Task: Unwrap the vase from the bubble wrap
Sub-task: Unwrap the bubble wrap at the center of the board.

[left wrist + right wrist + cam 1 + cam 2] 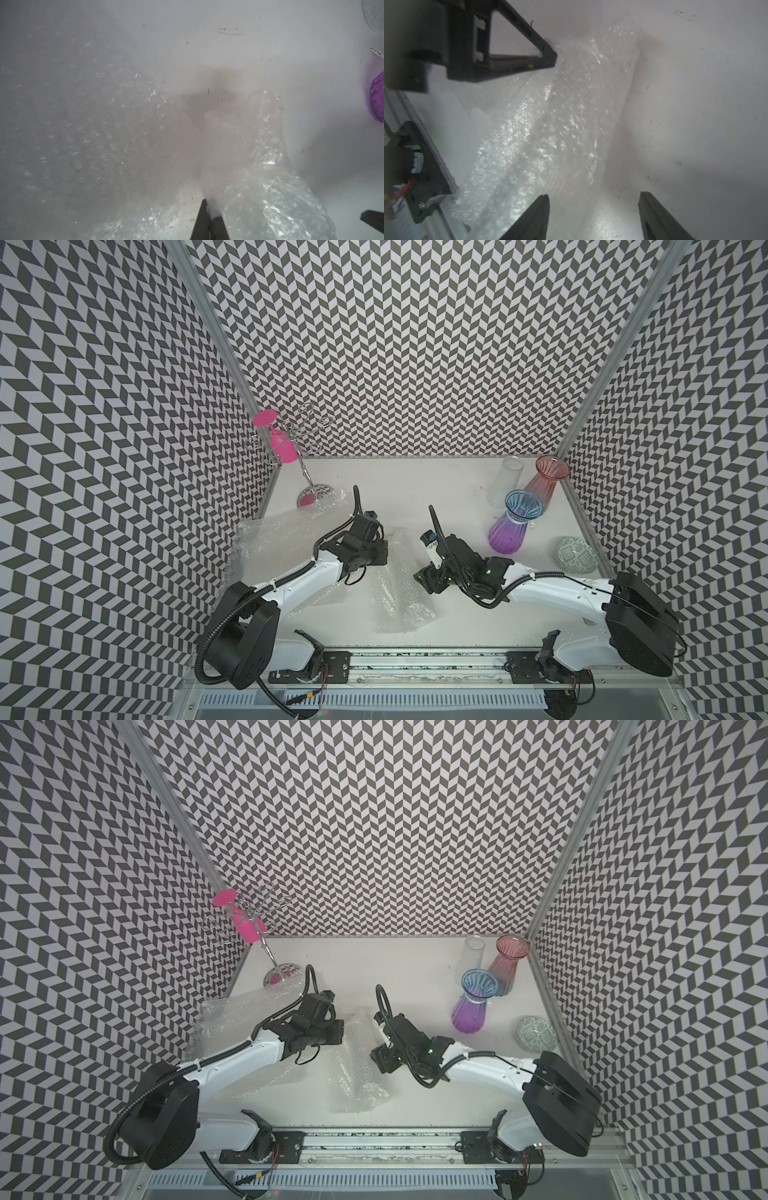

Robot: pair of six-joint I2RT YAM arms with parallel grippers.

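White desk (pixel 415 485) beneath zigzag-patterned walls (pixel 415 344): bubble wrap (pixel 401 593) lies crumpled near the purple vase (pixel 508 531), the left tool (pixel 209 209) clamped on one end, the right tool (pixel 593 197) spread apart over its edge.

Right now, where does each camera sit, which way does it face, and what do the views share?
Top views: high above the front rail, facing down and backward; table, purple vase, bubble wrap, both arms.
Left wrist: on the left arm, looking past the left gripper, shut on the wrap; vase at the edge.
Right wrist: on the right arm, looking past the open right gripper at the wrap.
Shared: both wrist views show that wrap; the right also shows the left gripper.
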